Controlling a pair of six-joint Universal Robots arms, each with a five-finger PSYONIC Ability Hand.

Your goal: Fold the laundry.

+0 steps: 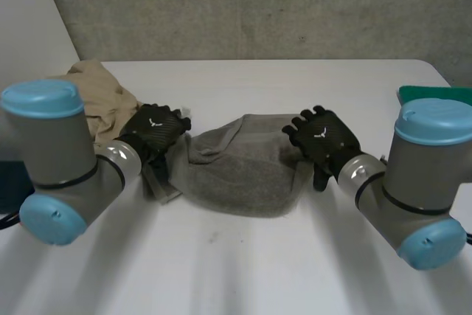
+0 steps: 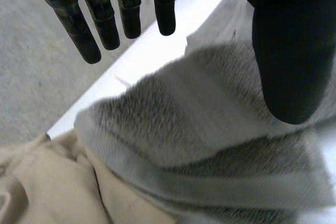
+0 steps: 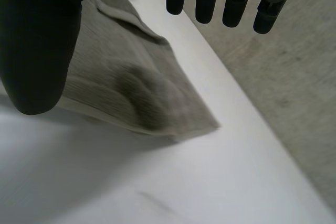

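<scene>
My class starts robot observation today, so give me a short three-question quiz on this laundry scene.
1. True or false: the grey towel lies between the left robot hand and the right robot hand.
2. What colour is the cloth beside the left robot hand? A beige, B red, C blue.
3. Fill in: both robot hands' fingers are ____ (straight or curled).
Key: 1 true; 2 A; 3 straight.

The worktop (image 1: 236, 271) lies bare along its near and far edges; a grey towel (image 1: 236, 171) blocks the middle, beige cloth (image 1: 99, 94) the far left corner, a green item (image 1: 435, 95) the right edge.
</scene>
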